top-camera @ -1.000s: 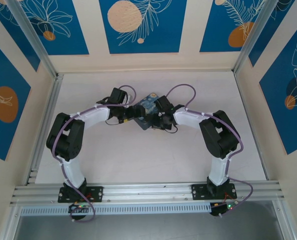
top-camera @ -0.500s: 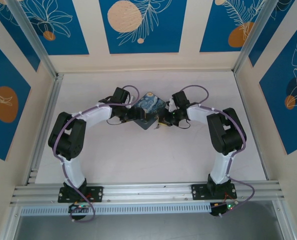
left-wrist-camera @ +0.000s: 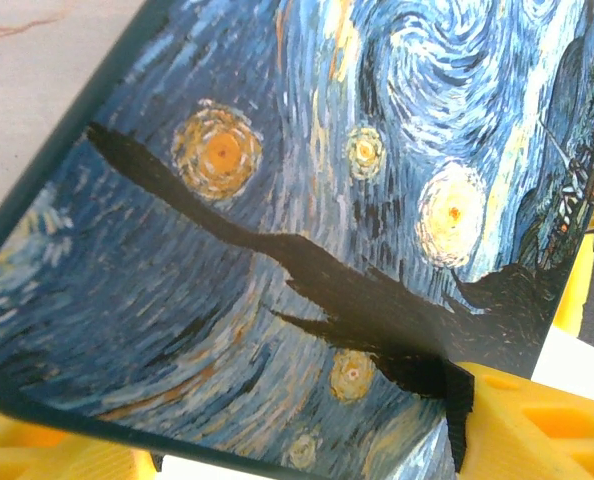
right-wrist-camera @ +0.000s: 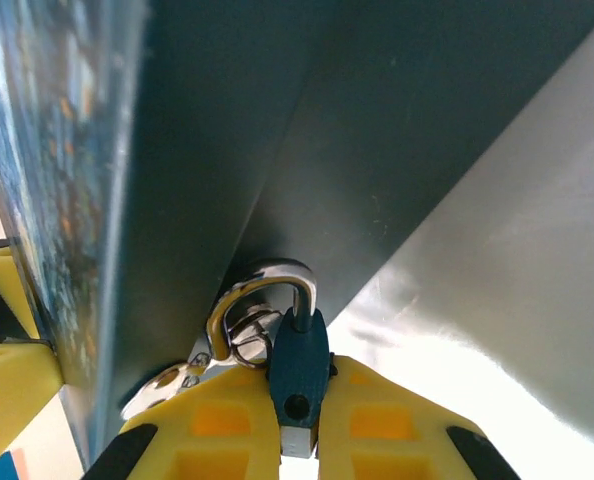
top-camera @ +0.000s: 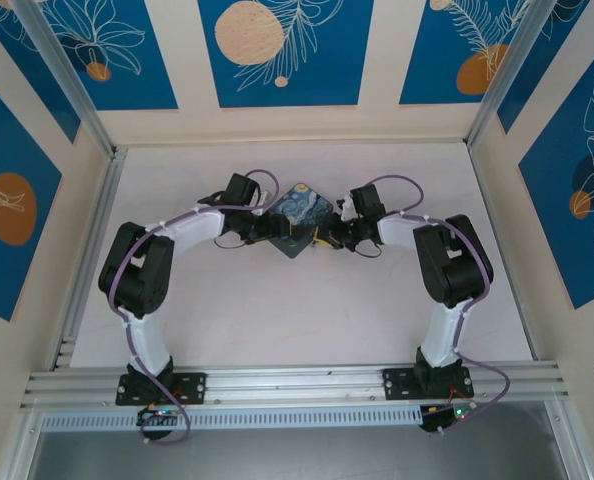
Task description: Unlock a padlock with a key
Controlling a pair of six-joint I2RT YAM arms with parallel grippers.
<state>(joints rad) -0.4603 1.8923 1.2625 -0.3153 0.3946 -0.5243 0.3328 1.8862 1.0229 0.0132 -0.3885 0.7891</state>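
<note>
In the top external view, the white left arm and the white right arm bend inward over the pale table point(top-camera: 277, 310) and meet at a small square box painted with a blue-and-yellow starry night point(top-camera: 302, 208). The left gripper point(top-camera: 268, 229) touches the box's left corner. The right gripper point(top-camera: 326, 238) sits at its near right edge. The fingers and whatever sits between them are too small here to tell their state.

In the left wrist view, the painted lid of the box point(left-wrist-camera: 307, 200) lies tilted across the frame, its dark rounded edge running along the left. The left gripper's yellow fingers point(left-wrist-camera: 522, 425) show at the bottom corners with the box between them. A black pad on the right one presses against the box's lower edge, so the grip appears closed on the box. A strip of table point(left-wrist-camera: 37, 50) shows at the upper left.

In the right wrist view, the tiny padlock with a blue body and silvery shackle point(right-wrist-camera: 299, 362) stands upright. Its shackle is hooked through a small metal ring point(right-wrist-camera: 245, 335) on the dark side of the box point(right-wrist-camera: 277, 130). The right gripper's yellow fingers point(right-wrist-camera: 377, 425) sit narrow, one on each side of the padlock's body, pinching it. A yellow finger of the left gripper point(right-wrist-camera: 7, 350) shows at the box's left edge.
</note>
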